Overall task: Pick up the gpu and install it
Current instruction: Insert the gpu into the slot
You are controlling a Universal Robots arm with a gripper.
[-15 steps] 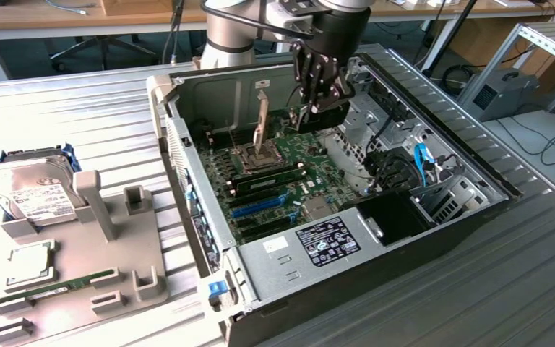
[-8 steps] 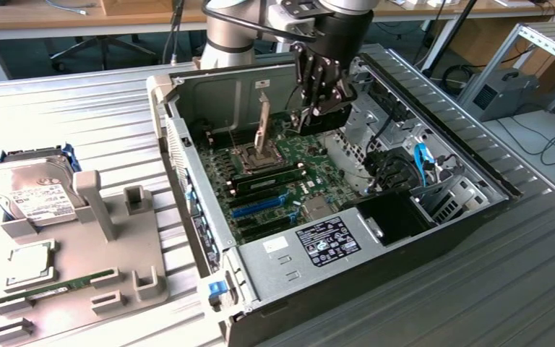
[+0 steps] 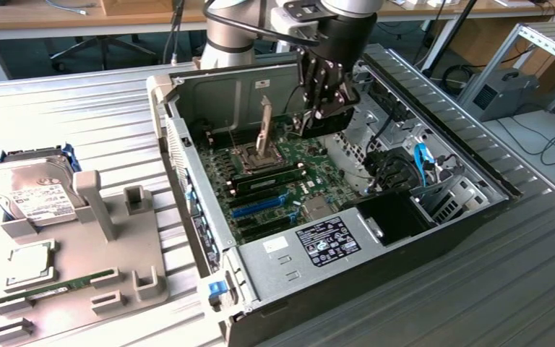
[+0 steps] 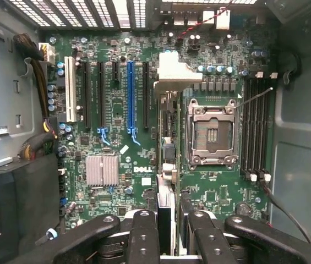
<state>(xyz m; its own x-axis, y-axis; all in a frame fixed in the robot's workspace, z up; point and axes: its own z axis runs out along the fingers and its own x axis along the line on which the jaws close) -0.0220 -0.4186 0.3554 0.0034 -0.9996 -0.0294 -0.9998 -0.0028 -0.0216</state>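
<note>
My gripper point(image 3: 318, 110) hangs over the open computer case point(image 3: 470, 210), above the far part of the green motherboard point(image 3: 302, 155). It is shut on the gpu point(image 3: 324, 124), a dark card hanging below the fingers. In the wrist view the gpu point(image 4: 167, 143) is seen edge-on between the black fingers point(image 4: 144, 231), with its silver end bracket point(image 4: 173, 71) pointing away. The card is held clear above the board, between the blue expansion slot point(image 4: 130, 93) and the open CPU socket point(image 4: 211, 132).
A grey fixture tray point(image 3: 95, 238) at the exterior view's left holds a hard drive point(image 3: 32, 191), a CPU chip point(image 3: 32, 264) and a green memory stick point(image 3: 56, 289). Inside the case are a power supply point(image 3: 326, 238), blue cables point(image 3: 422, 163) and drive bays.
</note>
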